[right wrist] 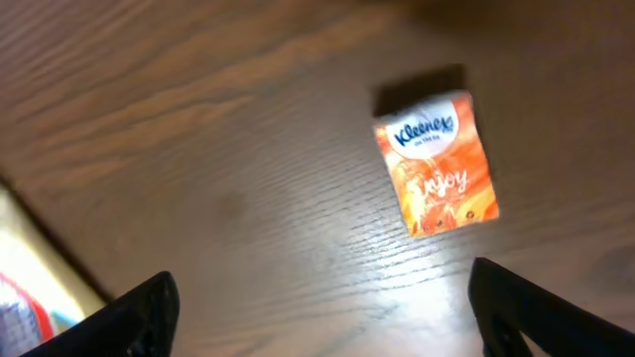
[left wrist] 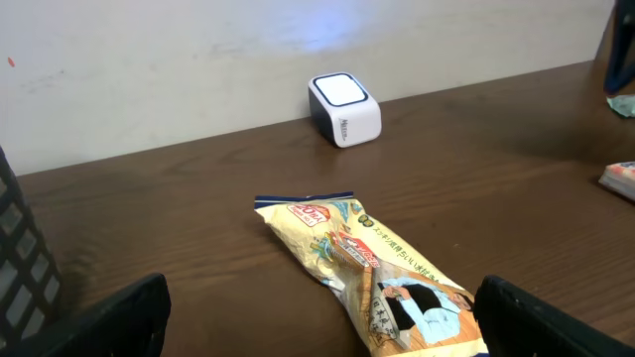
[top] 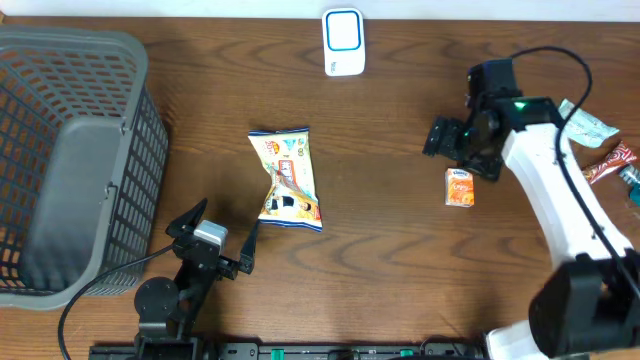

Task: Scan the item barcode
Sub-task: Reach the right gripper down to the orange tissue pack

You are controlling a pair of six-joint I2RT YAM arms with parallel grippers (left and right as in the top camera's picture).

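Observation:
A small orange Kleenex tissue pack (top: 460,187) lies flat on the wooden table at the right, and the right wrist view shows it (right wrist: 437,164) face up. My right gripper (top: 462,152) hovers just behind it, open, with only bare table between its fingers (right wrist: 322,317). A yellow snack bag (top: 287,178) lies mid-table. My left gripper (top: 225,222) stands open near the front edge, and the bag's near end (left wrist: 372,273) lies ahead of its fingers. The white scanner (top: 343,42) with a blue-lit face stands at the back centre (left wrist: 344,108).
A grey plastic basket (top: 70,160) fills the left side of the table. Several small packets (top: 600,150) lie at the far right edge beside the right arm. A white wall runs behind the table.

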